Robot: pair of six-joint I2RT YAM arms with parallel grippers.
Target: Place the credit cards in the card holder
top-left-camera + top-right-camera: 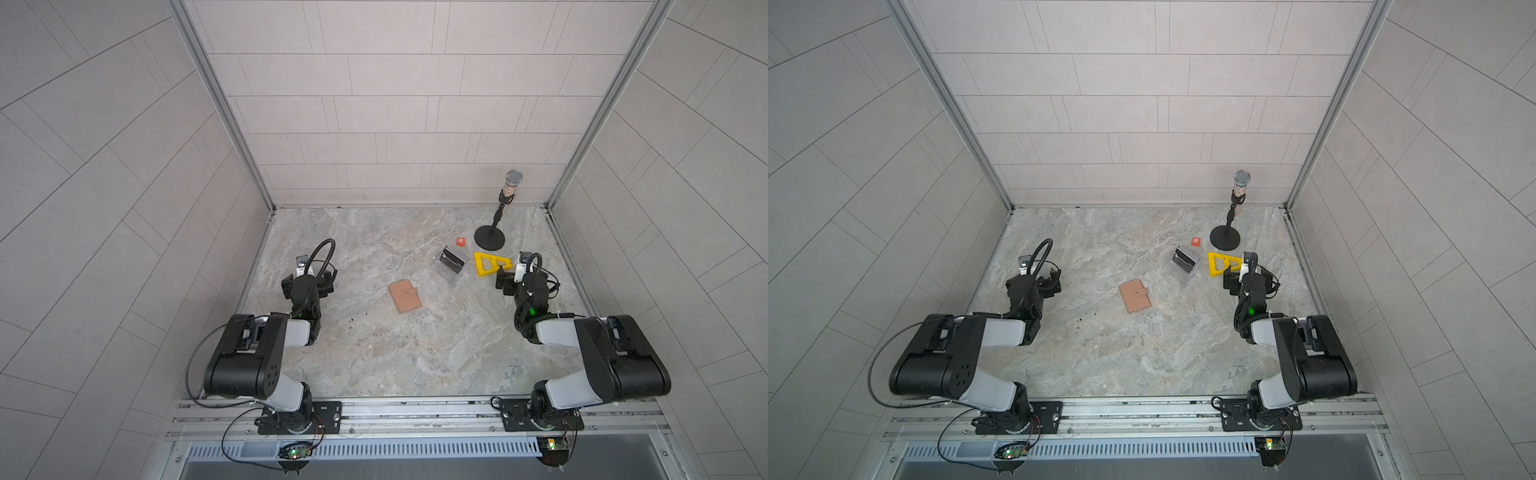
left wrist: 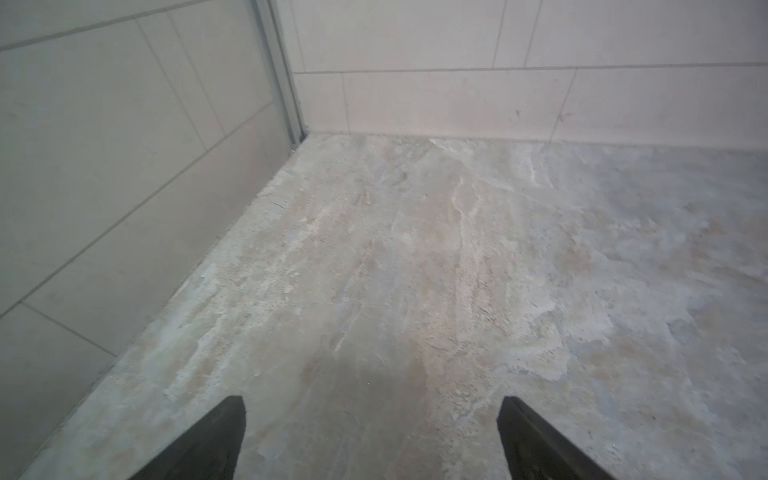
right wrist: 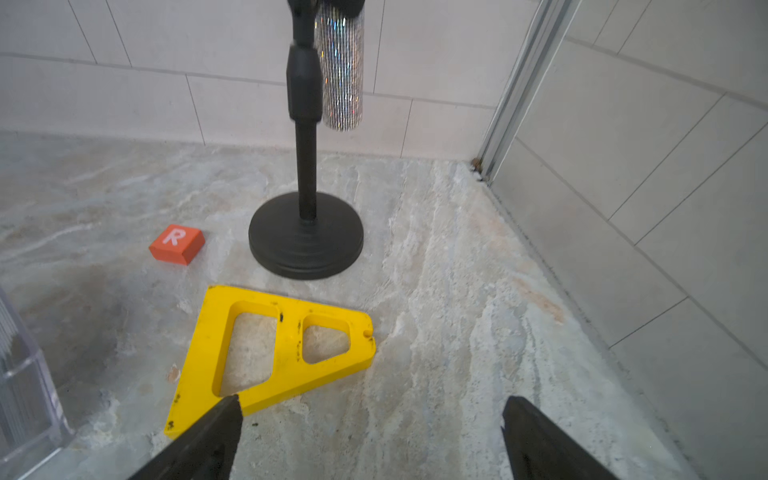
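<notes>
Two grippers, both spread wide, nothing held.

Left gripper [image 2: 370, 405]: jaws wide apart over bare table [image 2: 415, 249], close to the corner walls. Right gripper [image 3: 372, 405]: jaws equally wide and empty. In the right wrist view one finger [image 3: 208, 440] overlaps the corner of a yellow triangle frame [image 3: 289, 345]; contact cannot be determined. Beyond it sit an orange block [image 3: 176, 245] and a microphone stand [image 3: 305, 245]. In both top views the tan wallet [image 1: 404, 296] [image 1: 1134, 296] lies closed and flat mid-table, between the arms and well apart from both. Dark cards [image 1: 451, 261] stand in a clear stand [image 1: 453, 276] just beside the yellow frame; their number cannot be told.
</notes>
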